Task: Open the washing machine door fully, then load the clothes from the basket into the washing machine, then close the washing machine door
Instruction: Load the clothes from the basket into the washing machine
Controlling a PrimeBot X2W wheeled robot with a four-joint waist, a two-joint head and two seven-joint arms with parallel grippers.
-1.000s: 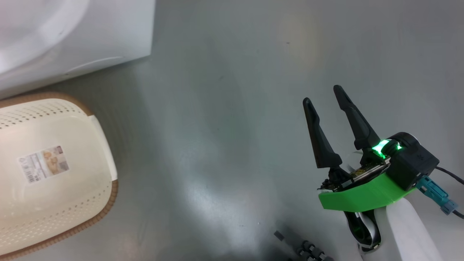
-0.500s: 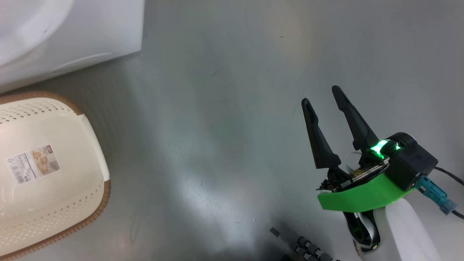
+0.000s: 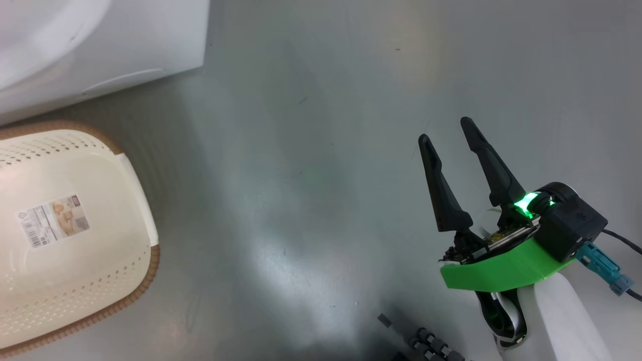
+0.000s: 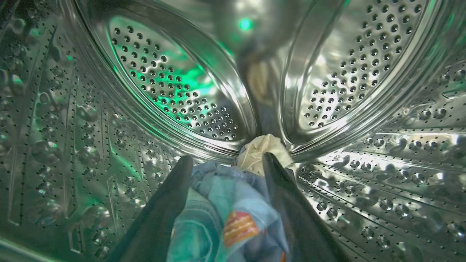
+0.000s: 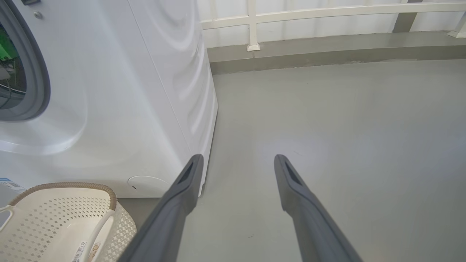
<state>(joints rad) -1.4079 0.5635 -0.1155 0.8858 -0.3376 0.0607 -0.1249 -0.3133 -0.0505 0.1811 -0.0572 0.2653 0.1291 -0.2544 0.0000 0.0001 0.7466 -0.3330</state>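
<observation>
**Pull out clean**

In the drum (image 4: 174,87), left gripper (image 4: 226,160) jaws wide, clothes (image 4: 233,200) lying between them. Best drawn straight back, jaws spread, so no fabric trails out. By the washing machine (image 3: 125,40), basket (image 3: 120,286) holds just its label (image 3: 52,220). Over the floor (image 3: 311,150), right gripper (image 3: 445,129) jaws wide.

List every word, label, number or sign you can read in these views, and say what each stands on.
Nothing reads clearly enough to quote.
Paper label in the basket: barcode and small print, too small to read.
Blue sticker on the washing machine: cut off at the picture's edge, unreadable.
Orange patch on the clothes in the drum: blurred stripes, no legible letters.
</observation>
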